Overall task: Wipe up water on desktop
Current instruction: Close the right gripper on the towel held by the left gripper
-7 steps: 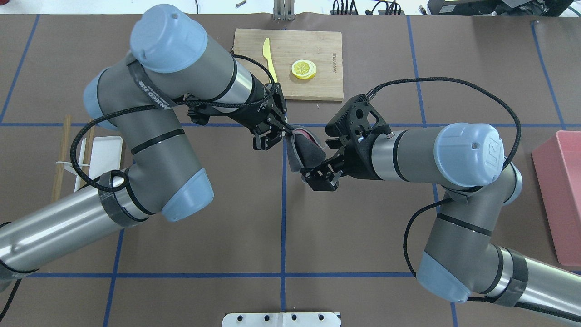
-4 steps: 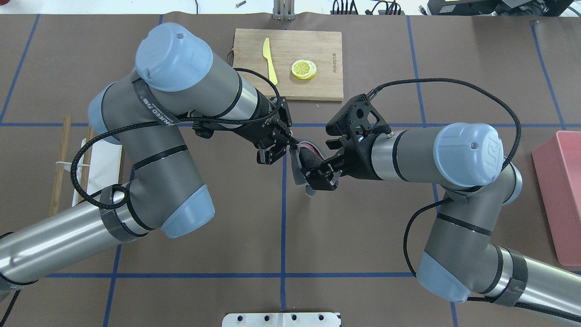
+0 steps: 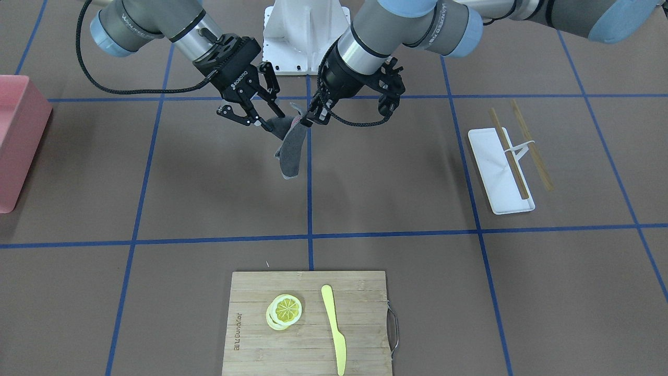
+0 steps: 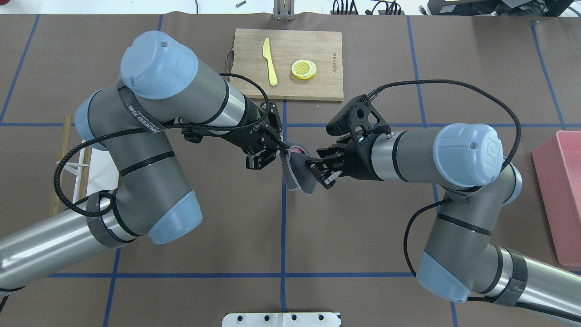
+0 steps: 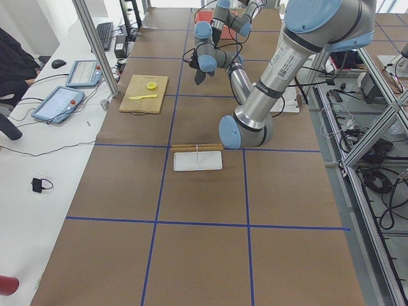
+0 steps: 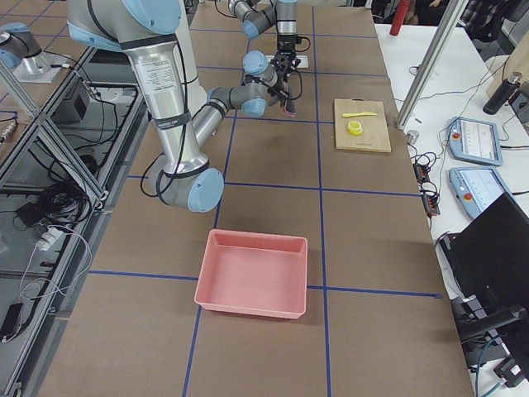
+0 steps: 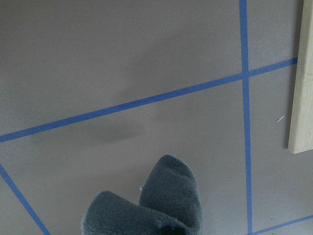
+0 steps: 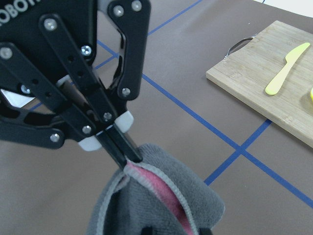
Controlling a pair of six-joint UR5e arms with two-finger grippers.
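Note:
A grey cloth (image 4: 299, 176) with a pink inner side hangs above the brown desktop (image 4: 354, 218) near its middle. My left gripper (image 4: 282, 147) is shut on the cloth's upper edge; the pinch shows in the right wrist view (image 8: 124, 152). My right gripper (image 4: 314, 168) is closing on the cloth's other side. In the front view the cloth (image 3: 291, 151) droops between the left gripper (image 3: 308, 119) and the right gripper (image 3: 269, 124). The cloth's end shows in the left wrist view (image 7: 166, 205). I see no water on the desktop (image 3: 391, 183).
A bamboo cutting board (image 4: 290, 63) with lemon slices (image 4: 303, 69) and a yellow knife (image 4: 270, 68) lies beyond the grippers. A pink bin (image 4: 560, 195) stands at the right edge. A white tray (image 3: 500, 169) with chopsticks (image 3: 529, 151) lies on my left.
The right gripper's fingers, open around the cloth before, are now closing on it. The left gripper has shifted left and towards me, and the cloth now spans the two grippers.

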